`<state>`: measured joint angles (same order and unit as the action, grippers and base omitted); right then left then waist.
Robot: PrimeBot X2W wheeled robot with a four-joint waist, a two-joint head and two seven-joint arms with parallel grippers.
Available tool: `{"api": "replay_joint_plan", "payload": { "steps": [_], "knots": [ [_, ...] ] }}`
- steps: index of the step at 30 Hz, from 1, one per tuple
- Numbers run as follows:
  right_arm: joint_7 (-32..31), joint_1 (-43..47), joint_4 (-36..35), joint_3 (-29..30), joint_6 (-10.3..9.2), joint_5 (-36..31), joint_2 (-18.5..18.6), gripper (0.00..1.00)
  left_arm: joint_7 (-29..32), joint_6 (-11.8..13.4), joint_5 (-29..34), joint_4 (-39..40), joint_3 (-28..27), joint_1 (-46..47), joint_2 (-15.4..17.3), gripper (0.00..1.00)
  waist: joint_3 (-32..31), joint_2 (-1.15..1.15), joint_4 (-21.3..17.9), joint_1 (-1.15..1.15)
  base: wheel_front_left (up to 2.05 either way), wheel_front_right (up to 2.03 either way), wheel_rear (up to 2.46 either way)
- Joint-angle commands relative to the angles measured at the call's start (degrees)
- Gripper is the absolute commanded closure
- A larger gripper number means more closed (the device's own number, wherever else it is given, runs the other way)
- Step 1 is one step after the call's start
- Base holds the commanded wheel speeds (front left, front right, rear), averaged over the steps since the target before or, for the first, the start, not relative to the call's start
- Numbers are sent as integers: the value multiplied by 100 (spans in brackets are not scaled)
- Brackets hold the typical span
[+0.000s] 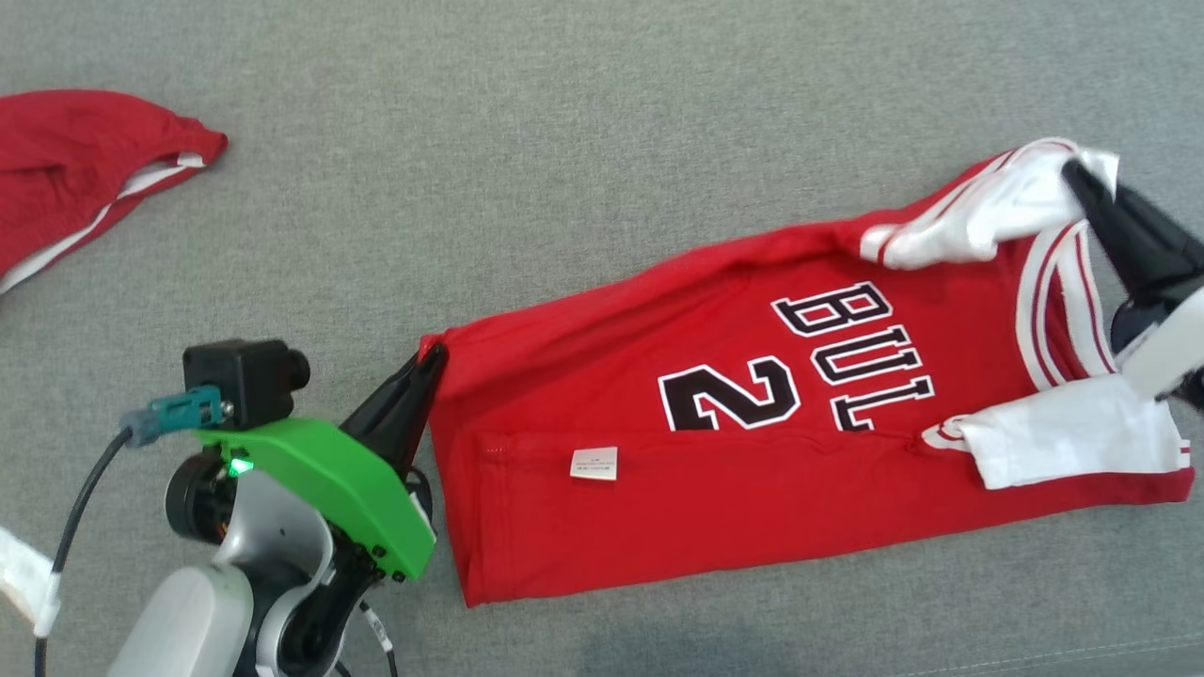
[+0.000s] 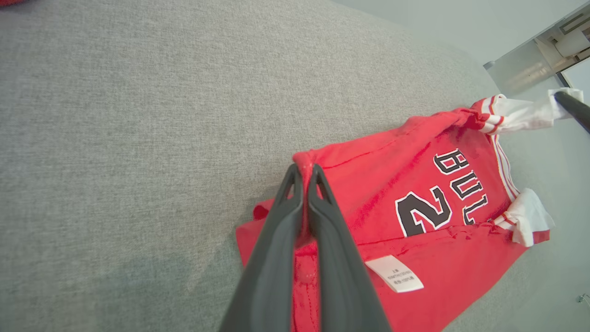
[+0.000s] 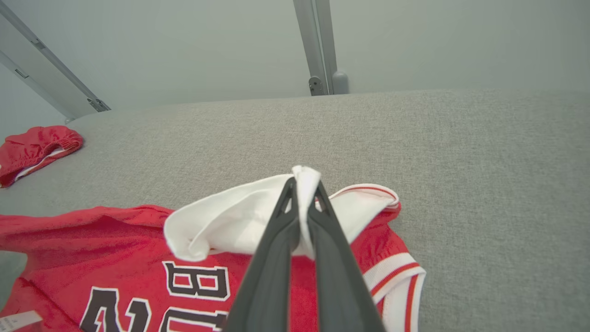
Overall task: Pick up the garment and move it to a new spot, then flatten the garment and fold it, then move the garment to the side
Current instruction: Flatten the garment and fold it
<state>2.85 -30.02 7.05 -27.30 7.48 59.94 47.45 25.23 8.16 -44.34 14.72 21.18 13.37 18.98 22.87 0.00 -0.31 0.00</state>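
Observation:
The garment (image 1: 715, 442) is a red jersey with white sleeves and a black "2", lying half-folded on the grey surface. My left gripper (image 1: 435, 359) is shut on the hem corner at the jersey's left end; in the left wrist view the left gripper (image 2: 304, 171) pinches a raised fold of red cloth of the garment (image 2: 415, 203). My right gripper (image 1: 1080, 174) is shut on the far white sleeve at the right end. In the right wrist view the right gripper (image 3: 303, 184) clamps that white cloth of the garment (image 3: 115, 240), which bulges up around the fingers.
A second red garment (image 1: 66, 169) with white trim lies bunched at the far left of the grey fabric surface (image 1: 564, 141). It also shows as the red garment (image 3: 34, 150) in the right wrist view. Metal frame posts (image 3: 318, 46) stand behind the surface's far edge.

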Motion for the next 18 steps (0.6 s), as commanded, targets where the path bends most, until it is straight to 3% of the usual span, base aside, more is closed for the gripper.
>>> {"api": "replay_joint_plan", "payload": {
  "steps": [1,10,11,12,13,18],
  "knots": [
    [107,317,-92,63,1,65,-64,100,-102,66,-112,74,-97,-240,18,100,-423,0,-328,0,0,0,0],
    [179,1390,-121,305,2,-72,-514,100,-300,190,-456,148,-94,-1081,-259,100,-653,0,-449,0,0,0,0],
    [149,1434,-93,295,1,-144,-543,63,-307,207,-431,72,-73,-1121,-265,82,-669,0,-450,0,0,0,0],
    [164,1449,-50,320,1,-209,-592,0,-320,245,-387,-34,-50,-1165,-255,53,-683,0,-447,0,0,0,0],
    [159,1474,13,364,1,-225,-662,0,-363,264,-278,-142,-34,-1188,-209,0,-694,0,-443,0,0,0,0],
    [-56,1570,174,548,1,-450,-666,0,-730,379,42,-525,-31,-1411,-188,0,-754,0,-409,0,0,0,0]
  ]
}}
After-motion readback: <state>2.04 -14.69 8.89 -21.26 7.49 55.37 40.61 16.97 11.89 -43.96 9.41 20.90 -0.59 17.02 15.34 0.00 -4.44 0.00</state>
